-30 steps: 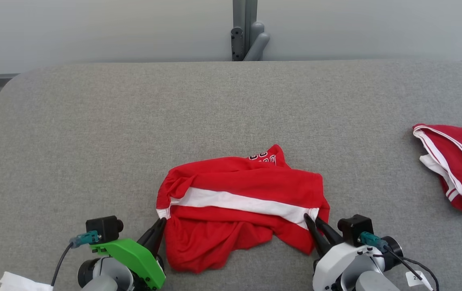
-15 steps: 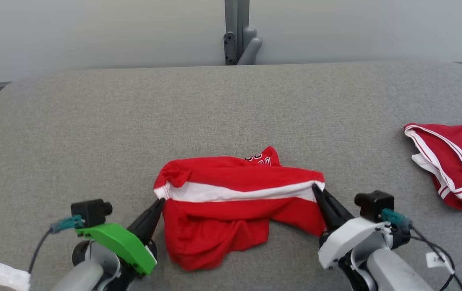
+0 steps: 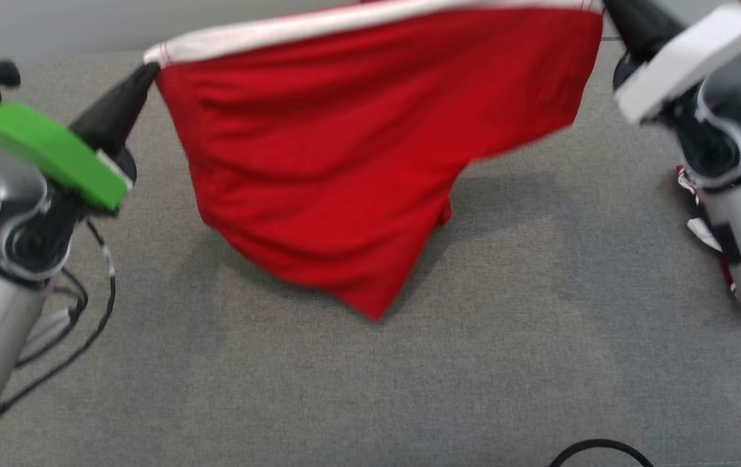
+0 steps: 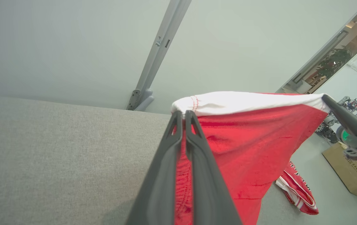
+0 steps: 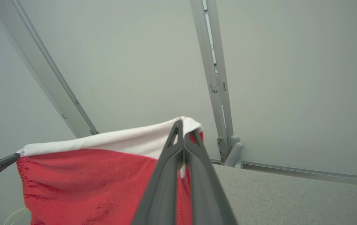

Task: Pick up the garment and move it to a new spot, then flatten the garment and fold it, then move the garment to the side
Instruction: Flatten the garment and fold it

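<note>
At your left, the left gripper (image 3: 148, 71) sits under a glossy green bracket (image 3: 39, 146), its two long dark fingers (image 4: 166, 162) pressed together and pinching one end of the garment's white band (image 3: 318, 24). In the left wrist view, red stitching crosses the band just above the fingertips.

The garment (image 3: 357, 149) is a smooth, thin red knit. It is held up over the middle of the grey, felt-like table (image 3: 409, 389), with the band pulled into a nearly straight top edge. Below the band, the cloth falls in soft folds and narrows to a point. That point seems to hang just clear of the surface above its shadow, though the blur in the head view leaves this uncertain.

At your right, the right gripper (image 3: 610, 8) pinches the other end of the band, and its tapered fingers (image 5: 163, 184) are closed tight with fabric between them.

Near the table's right edge, a second red garment (image 4: 297, 190) with white striped trim lies crumpled, partly hidden behind your right arm. A black cable (image 3: 597, 446) loops at the near edge.
</note>
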Available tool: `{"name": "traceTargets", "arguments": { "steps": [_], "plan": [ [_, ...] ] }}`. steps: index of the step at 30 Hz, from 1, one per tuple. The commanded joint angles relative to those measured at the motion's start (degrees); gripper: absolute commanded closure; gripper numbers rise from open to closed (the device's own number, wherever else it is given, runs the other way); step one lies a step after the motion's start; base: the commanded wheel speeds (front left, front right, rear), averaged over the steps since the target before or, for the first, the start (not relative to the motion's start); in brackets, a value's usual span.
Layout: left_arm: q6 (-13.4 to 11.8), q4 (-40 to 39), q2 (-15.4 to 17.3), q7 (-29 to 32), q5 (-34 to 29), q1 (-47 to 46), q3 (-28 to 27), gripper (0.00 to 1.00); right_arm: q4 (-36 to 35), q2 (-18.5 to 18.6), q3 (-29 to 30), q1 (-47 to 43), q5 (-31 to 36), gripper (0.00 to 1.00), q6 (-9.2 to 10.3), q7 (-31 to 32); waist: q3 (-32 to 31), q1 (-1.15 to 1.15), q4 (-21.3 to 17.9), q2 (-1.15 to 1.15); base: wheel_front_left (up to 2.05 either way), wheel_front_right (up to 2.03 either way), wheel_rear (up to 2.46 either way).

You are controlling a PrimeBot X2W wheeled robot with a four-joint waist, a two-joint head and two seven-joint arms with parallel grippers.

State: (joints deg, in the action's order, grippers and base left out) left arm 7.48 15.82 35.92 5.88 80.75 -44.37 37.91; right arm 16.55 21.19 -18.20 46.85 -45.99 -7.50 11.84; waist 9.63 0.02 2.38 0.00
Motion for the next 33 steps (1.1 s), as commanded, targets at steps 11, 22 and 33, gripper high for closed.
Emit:
{"name": "traceTargets", "arguments": {
  "steps": [11,22,33],
  "plan": [
    [-0.15,25.32,-13.11,-15.54,-17.55,-31.8,1.76,1.0,28.27,-15.15,13.47,34.69,15.9,1.0,0.08,-26.59,7.84,-0.02,-2.93,0.0,0.0,0.0,0.0],
    [-0.02,11.75,-9.64,-21.15,-26.86,-14.44,5.04,1.0,10.44,-10.06,-3.84,9.35,9.51,1.0,0.03,-27.03,11.37,-0.02,-3.4,0.0,0.0,0.0,0.0],
    [-0.05,-6.45,-9.34,-21.07,-35.1,28.35,-6.46,1.0,-7.32,0.02,1.11,-36.71,1.67,1.0,0.04,-27.04,3.79,-0.02,-2.39,0.0,0.0,0.0,0.0]
  ]
}}
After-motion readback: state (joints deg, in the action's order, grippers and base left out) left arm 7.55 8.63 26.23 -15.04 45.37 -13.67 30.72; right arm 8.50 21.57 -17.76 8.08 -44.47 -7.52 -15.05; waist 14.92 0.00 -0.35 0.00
